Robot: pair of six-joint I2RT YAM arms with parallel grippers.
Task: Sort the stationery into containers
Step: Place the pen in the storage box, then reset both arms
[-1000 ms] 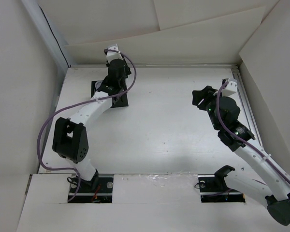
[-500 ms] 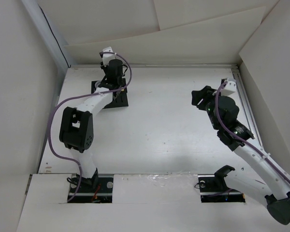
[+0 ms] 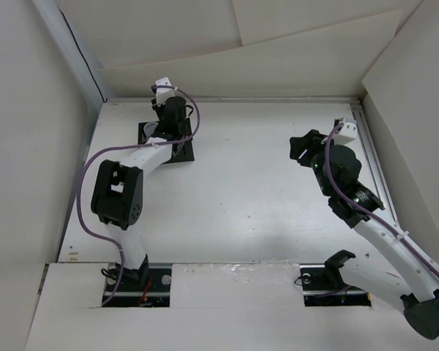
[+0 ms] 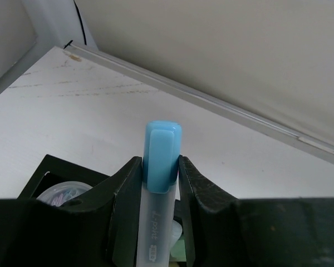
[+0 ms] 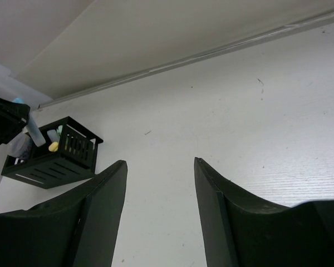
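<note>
My left gripper [image 4: 160, 167] is shut on a clear marker with a blue cap [image 4: 161, 158] and holds it upright over the black organizer [image 4: 44, 172]. A round greyish piece [image 4: 61, 192] and a pale green stick [image 4: 180, 247] lie in its compartments. In the top view the left gripper [image 3: 167, 131] hangs over the organizer [image 3: 184, 152] at the far left. In the right wrist view the organizer [image 5: 55, 161] holds a yellow stick [image 5: 54, 146], with the clear marker [image 5: 34, 136] above it. My right gripper [image 5: 158, 167] is open and empty, far right in the top view [image 3: 301, 146].
White walls close in the table on the back, left and right. A metal strip [image 4: 239, 117] runs along the back edge just behind the organizer. A rail [image 3: 373, 161] runs along the right edge beside the right arm.
The left arm has folded its elbow in and swung its wrist back over the organizer, still gripping the clear marker. The right arm has barely moved.
</note>
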